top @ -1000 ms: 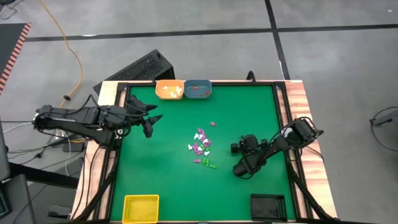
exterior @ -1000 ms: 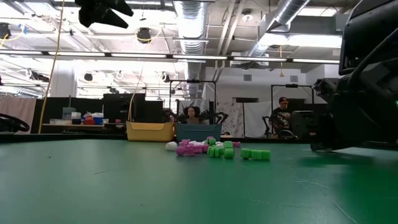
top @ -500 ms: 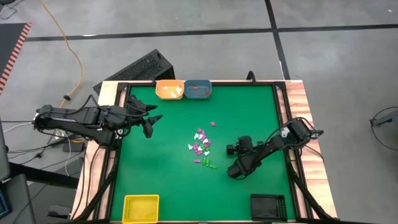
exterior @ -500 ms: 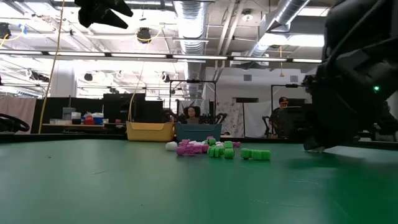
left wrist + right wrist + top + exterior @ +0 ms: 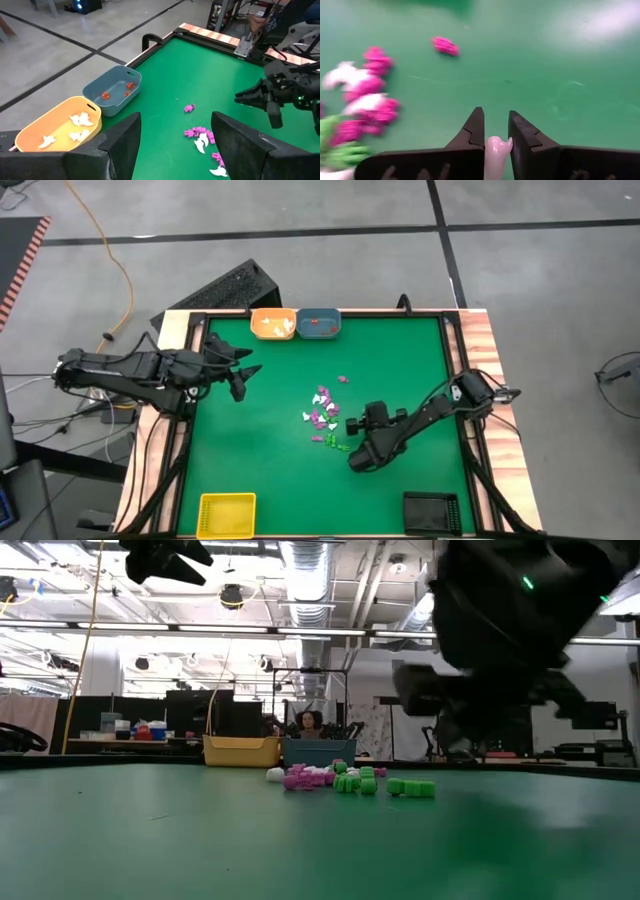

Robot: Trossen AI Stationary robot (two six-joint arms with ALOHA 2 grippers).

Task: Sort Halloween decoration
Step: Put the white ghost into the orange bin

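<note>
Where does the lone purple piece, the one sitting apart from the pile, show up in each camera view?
High view: lone purple piece, beyond the pile, toward the blue tray.
Low view: cannot pick it out.
Left wrist view, between tray and pile.
Right wrist view.
Shared landmark: the pile.

Tiny white, purple and green Halloween trinkets [image 5: 325, 418] lie in a loose cluster near the middle of the green tabletop [image 5: 260, 450]. One purple piece [image 5: 342, 379] lies apart. A white trinket [image 5: 495, 150] sits pinched between the right hand [image 5: 495, 134] fingers.
</note>
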